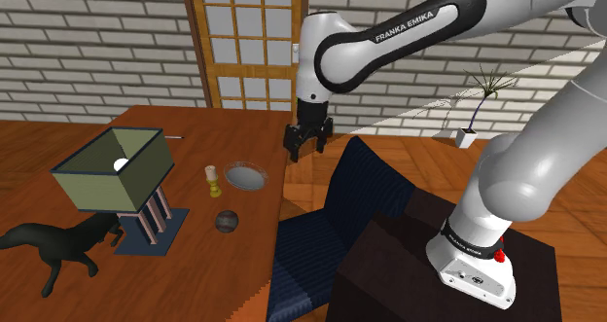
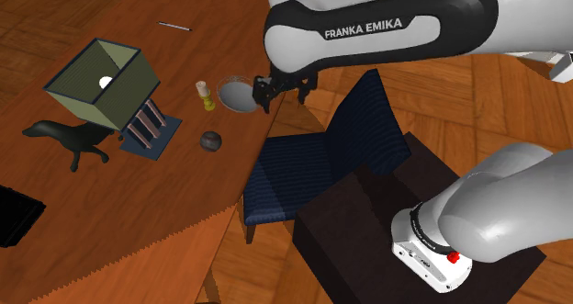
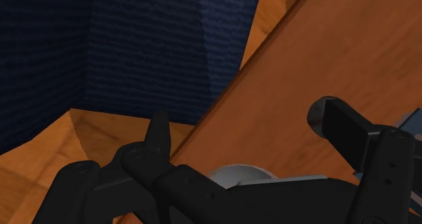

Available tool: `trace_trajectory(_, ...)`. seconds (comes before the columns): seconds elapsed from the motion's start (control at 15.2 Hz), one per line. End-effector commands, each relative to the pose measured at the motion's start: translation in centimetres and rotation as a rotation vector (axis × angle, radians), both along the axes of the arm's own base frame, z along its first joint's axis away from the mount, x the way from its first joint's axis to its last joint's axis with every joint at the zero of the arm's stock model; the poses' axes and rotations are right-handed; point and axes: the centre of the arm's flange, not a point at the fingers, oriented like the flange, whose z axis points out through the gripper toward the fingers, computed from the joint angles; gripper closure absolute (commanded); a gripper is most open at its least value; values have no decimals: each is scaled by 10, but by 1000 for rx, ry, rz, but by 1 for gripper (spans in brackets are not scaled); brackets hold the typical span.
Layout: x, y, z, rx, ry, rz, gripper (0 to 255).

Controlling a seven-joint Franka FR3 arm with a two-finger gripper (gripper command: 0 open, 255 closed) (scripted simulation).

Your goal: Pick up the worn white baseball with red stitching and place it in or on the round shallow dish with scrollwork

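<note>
The ball (image 1: pixel 227 220) is drawn dark grey and lies on the wooden table (image 1: pixel 195 135), toward its near edge. The round shallow dish (image 1: pixel 245 175), pale grey, rests a little beyond it. My gripper (image 1: pixel 307 140) hangs open above the table's edge, on the dish's right in the shoulder view, holding nothing. In the second exterior view the gripper (image 2: pixel 280 93) hovers beside the dish (image 2: pixel 235 95), with the ball (image 2: pixel 210 141) lower left. In the wrist view the fingers (image 3: pixel 159 131) stand apart; the dish's rim (image 3: pixel 240 175) shows between them and the ball (image 3: pixel 315 114) peeks from behind one finger.
A blue chair (image 1: pixel 360 189) stands against the table edge below the gripper. An olive box-shaped lampshade on a stand (image 1: pixel 112 169), a black animal figure (image 1: pixel 58 242) and a small yellowish object (image 1: pixel 210 179) crowd the table beside the dish. A thin pen (image 1: pixel 175 135) lies farther back.
</note>
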Motion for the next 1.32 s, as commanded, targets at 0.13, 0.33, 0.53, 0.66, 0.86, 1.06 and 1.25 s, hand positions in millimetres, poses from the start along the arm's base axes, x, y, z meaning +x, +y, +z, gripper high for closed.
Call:
trace_trajectory(0.13,28,33,-36,14,5,-29,0)
trace_trajectory(0.33,49,55,-61,23,10,-50,0)
trace_trajectory(0.53,70,77,-85,32,14,-71,0)
trace_trajectory(0.66,84,91,-101,38,17,-86,0)
trace_trajectory(0.86,106,112,-126,47,21,-107,0)
trace_trajectory(1.06,128,133,-150,56,26,-128,0)
trace_trajectory(1.25,151,154,-174,65,30,-149,0)
